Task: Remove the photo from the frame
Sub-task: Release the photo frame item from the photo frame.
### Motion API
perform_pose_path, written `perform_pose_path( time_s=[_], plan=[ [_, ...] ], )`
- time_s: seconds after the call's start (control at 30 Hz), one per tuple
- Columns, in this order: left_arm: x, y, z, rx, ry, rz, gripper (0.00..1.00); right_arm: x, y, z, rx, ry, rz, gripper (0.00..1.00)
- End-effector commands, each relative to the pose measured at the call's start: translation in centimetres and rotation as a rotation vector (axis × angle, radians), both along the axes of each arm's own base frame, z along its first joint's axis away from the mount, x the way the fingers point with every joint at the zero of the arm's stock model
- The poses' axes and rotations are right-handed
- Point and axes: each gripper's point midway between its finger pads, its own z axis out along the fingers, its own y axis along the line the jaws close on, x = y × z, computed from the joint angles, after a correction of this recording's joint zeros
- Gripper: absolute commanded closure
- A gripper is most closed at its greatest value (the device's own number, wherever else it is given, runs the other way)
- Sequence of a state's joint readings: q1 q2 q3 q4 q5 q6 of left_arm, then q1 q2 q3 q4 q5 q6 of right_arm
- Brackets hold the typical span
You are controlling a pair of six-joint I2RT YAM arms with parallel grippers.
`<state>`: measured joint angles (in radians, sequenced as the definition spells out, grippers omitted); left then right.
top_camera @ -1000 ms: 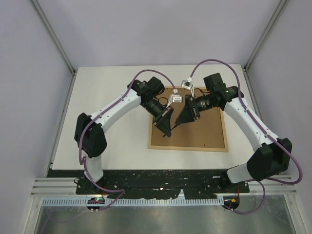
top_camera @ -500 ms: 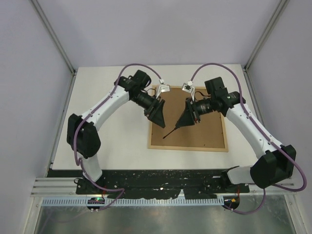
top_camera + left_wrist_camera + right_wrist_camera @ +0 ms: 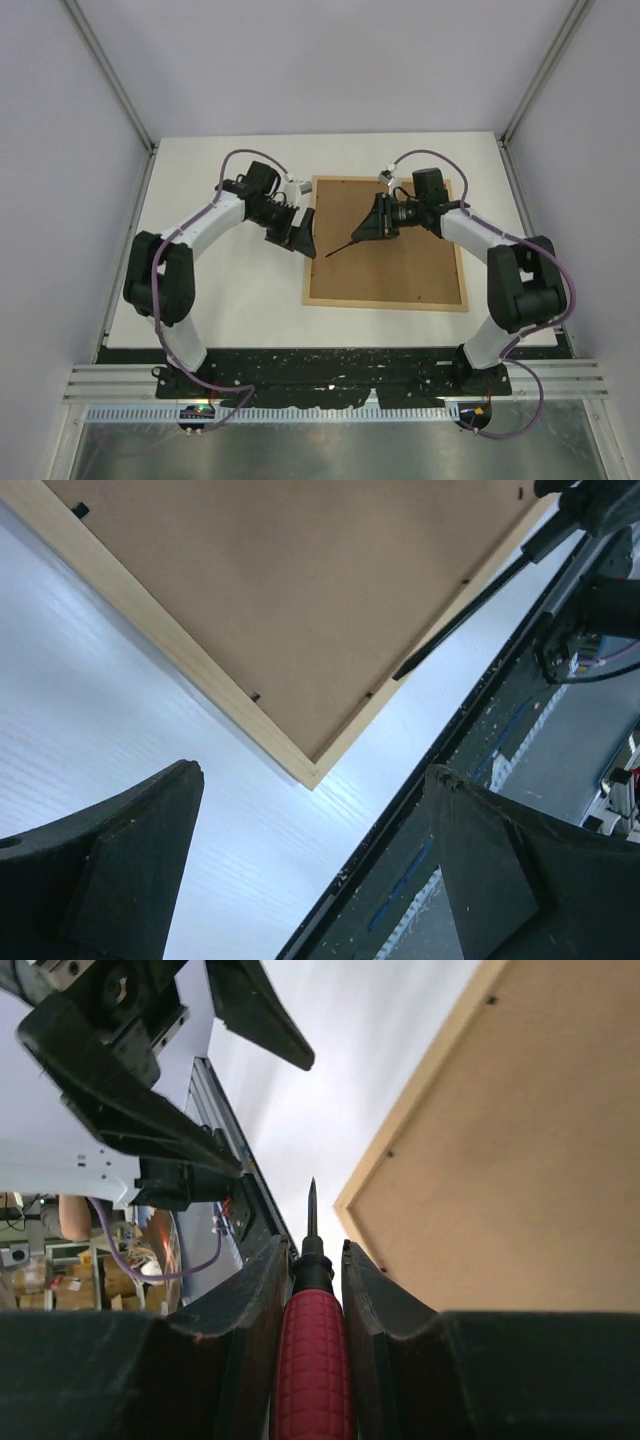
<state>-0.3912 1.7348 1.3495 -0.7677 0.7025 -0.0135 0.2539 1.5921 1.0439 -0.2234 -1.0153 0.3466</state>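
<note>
Wide band of bare white table [image 3: 215,300] lies left of the frame; a narrower band lies on its right side. Left gripper [image 3: 303,248] sits over the table just beside the frame's left edge, its black wedge-shaped fingers [image 3: 120,870] spread apart with nothing between them; in the left wrist view the frame's near-left corner shows in the gap. The frame [image 3: 400,270] lies flat, back up, right of table centre and between the two arms: thin strips of pale wood around a matte brown fibreboard panel, corners square, edges straight. Small dark tabs [image 3: 255,696] dot the board along the inner edge of the wood. Screwdriver [image 3: 312,1360] has a ribbed red handle and a slim black shaft, with its point over the board near the left edge; contact with the board cannot be told. Right gripper [image 3: 366,229] is over the board's far-left part, fingers clamped on the red handle.
</note>
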Motion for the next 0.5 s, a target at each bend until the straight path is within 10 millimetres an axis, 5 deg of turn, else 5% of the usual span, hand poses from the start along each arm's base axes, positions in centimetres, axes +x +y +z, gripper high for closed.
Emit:
perform_pose_path(
  time_s=[0.0, 0.23, 0.47],
  plan=[
    [2.3, -0.1, -2.7, 0.023, 0.021, 0.063, 0.03, 3.5, 1.3, -1.2, 0.089, 0.011, -0.054, 0.92],
    [2.9, -1.1, -5.7, -0.048, 0.135, 0.087, 0.07, 4.8, 1.8, -6.3, 0.089, 0.122, -0.081, 0.92],
    [2.7, -2.1, -7.2, -0.116, 0.214, 0.136, 0.11, 4.3, 1.9, -8.9, 0.072, 0.203, -0.079, 0.92]
  ],
)
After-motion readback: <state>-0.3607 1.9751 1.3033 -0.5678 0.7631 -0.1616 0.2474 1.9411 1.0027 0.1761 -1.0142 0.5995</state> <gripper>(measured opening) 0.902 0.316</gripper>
